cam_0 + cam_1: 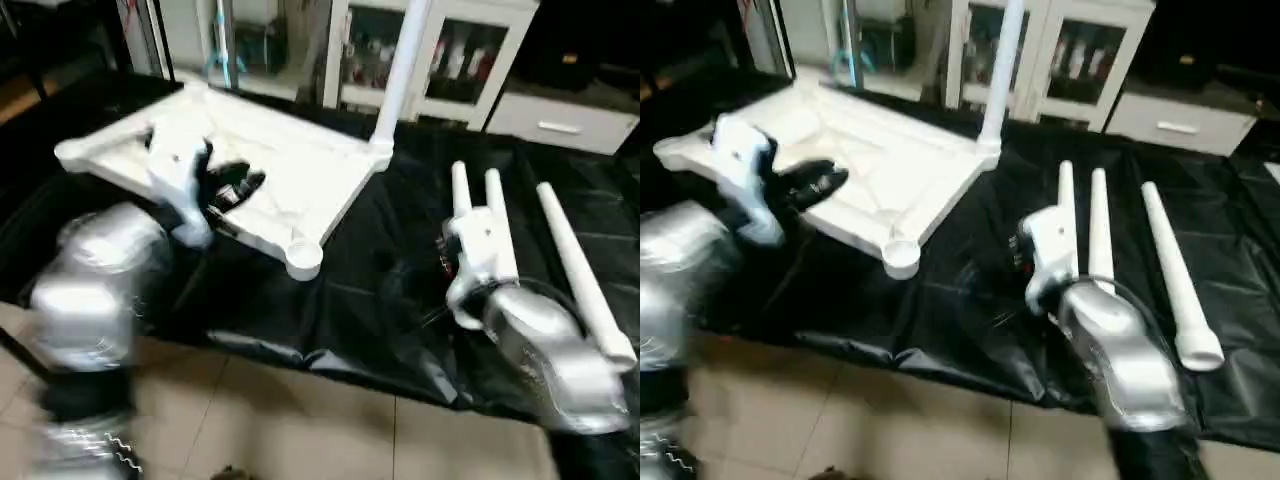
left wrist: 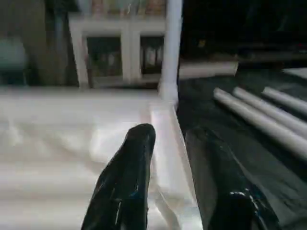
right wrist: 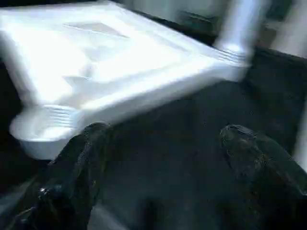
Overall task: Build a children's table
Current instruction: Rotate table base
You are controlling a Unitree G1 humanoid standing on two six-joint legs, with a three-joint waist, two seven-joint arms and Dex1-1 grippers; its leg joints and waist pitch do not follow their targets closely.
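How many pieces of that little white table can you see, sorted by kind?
Tabletop, lying upside down on the black cloth: 1
Leg already standing in a corner socket: 1
Loose legs lying on the cloth: 3
Total: 5 pieces

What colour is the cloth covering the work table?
Black cloth; right eye view shows it best.

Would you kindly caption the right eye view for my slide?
Upturned tabletop with one leg fitted; three legs on black cloth.
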